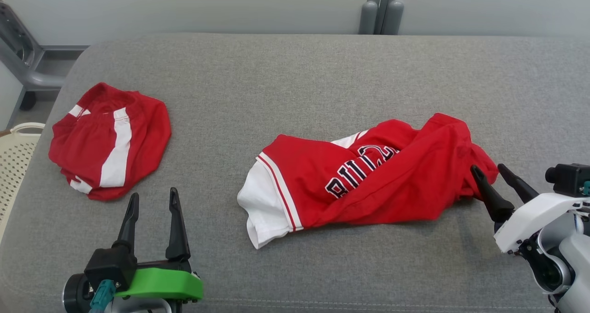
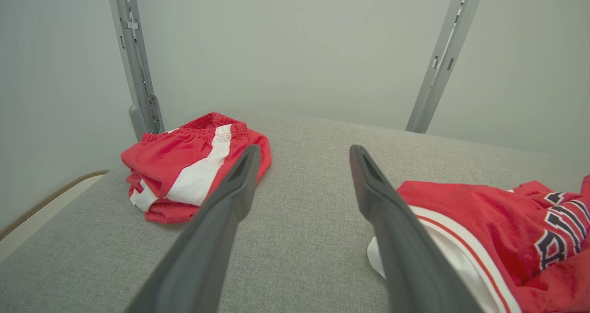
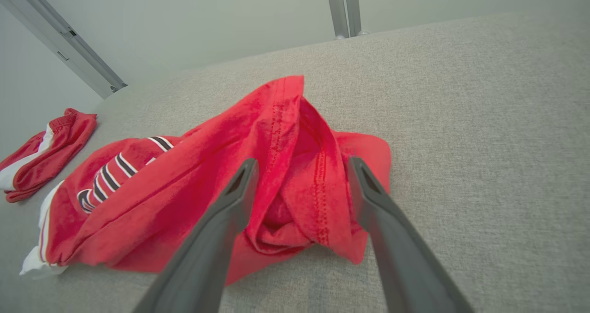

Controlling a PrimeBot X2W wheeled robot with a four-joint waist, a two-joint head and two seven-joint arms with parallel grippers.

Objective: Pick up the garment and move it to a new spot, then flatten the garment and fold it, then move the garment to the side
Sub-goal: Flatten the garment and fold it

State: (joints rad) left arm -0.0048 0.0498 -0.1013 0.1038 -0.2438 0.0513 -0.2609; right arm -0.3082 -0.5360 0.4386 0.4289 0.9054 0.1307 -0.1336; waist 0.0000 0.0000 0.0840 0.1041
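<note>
Nearest me, the left gripper [image 1: 154, 194] hovers low over the grey padded table [image 1: 295, 73], fingers spread and empty. It is parked between the folded red-and-white shorts [image 1: 110, 140] and the jersey [image 1: 368, 179], presumably ready for the jersey's white-trimmed end. The red jersey lies crumpled mid-table with its lettering partly buried in folds, so it looks set down but not yet flattened. The right gripper [image 1: 488, 168] sits at its bunched right end, jaws wide apart and clamping nothing; whether the tips brush the cloth I can't tell. That end needs pulling out first, I'd judge.
</note>
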